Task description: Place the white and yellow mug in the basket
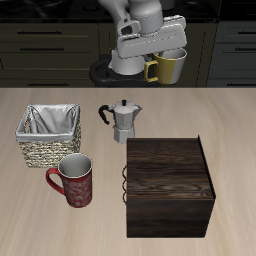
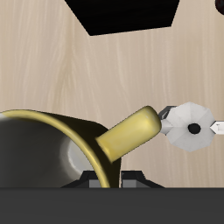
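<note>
The white and yellow mug (image 1: 171, 66) hangs in the air above the back of the table, tilted, with its yellow handle (image 1: 152, 70) pointing toward the basket's side. My gripper (image 1: 163, 52) is shut on its rim. In the wrist view the mug (image 2: 44, 144) fills the near field, its yellow handle (image 2: 131, 133) sticking out over the tabletop. The woven basket (image 1: 45, 153) with its pale cloth lining stands on the table, well away from the mug and far below it. The wrist view does not show the basket.
A metal moka pot (image 1: 123, 121) (image 2: 191, 128) stands mid-table between basket and gripper. A dark wooden box (image 1: 169, 186) (image 2: 127, 13) sits nearer the front edge. A dark red patterned mug (image 1: 75, 181) stands just in front of the basket.
</note>
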